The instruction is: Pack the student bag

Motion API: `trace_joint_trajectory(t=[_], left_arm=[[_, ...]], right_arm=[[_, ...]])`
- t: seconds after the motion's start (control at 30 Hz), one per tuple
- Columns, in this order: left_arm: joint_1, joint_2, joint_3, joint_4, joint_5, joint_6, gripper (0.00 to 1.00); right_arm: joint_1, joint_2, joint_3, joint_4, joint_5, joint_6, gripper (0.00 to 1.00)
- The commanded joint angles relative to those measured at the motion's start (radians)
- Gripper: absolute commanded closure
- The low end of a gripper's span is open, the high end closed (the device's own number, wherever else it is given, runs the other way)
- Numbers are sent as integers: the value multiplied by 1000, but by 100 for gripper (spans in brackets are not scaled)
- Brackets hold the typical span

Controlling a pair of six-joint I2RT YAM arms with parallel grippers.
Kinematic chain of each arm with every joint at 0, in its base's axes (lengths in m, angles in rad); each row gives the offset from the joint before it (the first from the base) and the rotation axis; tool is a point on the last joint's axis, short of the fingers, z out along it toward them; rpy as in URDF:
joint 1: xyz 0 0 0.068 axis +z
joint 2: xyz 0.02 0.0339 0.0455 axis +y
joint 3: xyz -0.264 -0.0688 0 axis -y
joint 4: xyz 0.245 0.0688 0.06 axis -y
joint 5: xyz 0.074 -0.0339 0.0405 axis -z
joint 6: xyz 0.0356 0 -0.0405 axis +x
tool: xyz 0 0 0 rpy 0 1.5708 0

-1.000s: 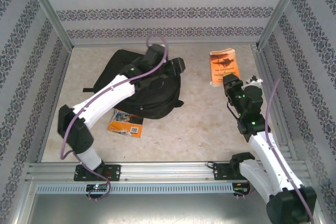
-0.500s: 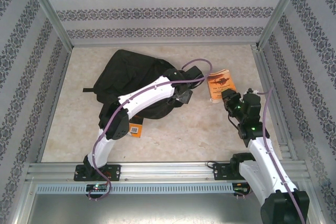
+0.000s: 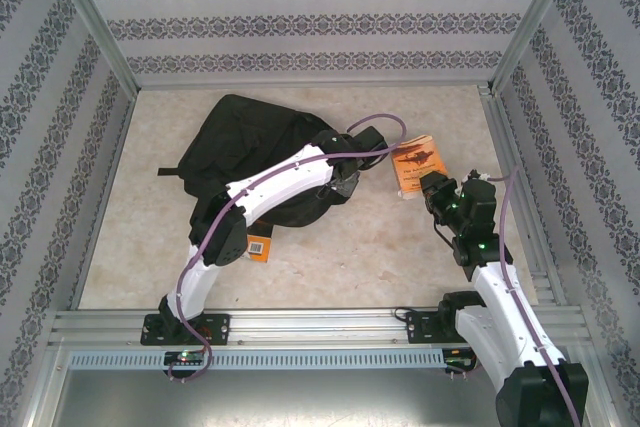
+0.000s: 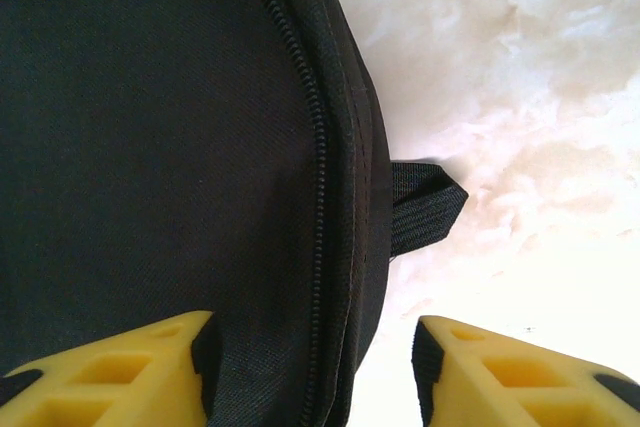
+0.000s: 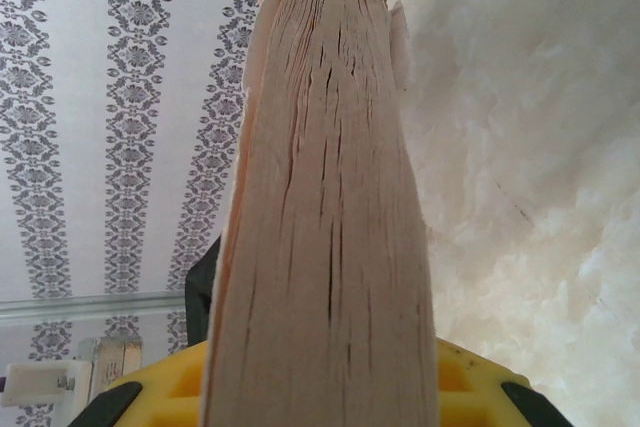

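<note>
The student bag [image 3: 245, 137] zipper [image 4: 318, 177] looks undone beneath the spread left pincer [image 4: 315, 367], so the book [image 3: 417, 161] clamped in the right pincer [image 3: 431, 183] may find an opening.

The student bag [image 3: 250, 142] is coloured plain black; the paperback book [image 3: 418, 162] is covered in orange; the walls [image 3: 300, 27] are banded with grey floral stripes.

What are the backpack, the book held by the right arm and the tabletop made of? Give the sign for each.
Backpack: woven black fabric, matte, likely nylon or polyester; fine weave and a coil zipper show. Book: paper, with rough cream page edges; its orange cover looks like card. Tabletop: pale mottled surface like marble, perhaps a printed laminate.
</note>
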Motion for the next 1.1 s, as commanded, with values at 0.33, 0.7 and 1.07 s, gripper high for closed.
trace_joint_trajectory(t=[0.33, 0.7, 1.07], left_arm=[[63, 6, -45, 21, 30, 56, 68], [99, -92, -3, 7, 162, 80, 100], [163, -300, 23, -59, 85, 138, 100]], right_arm=[[-12, 23, -1, 113, -48, 1, 100], [8, 62, 60, 97, -143, -81, 100], [190, 186, 216, 98, -345, -167, 100]])
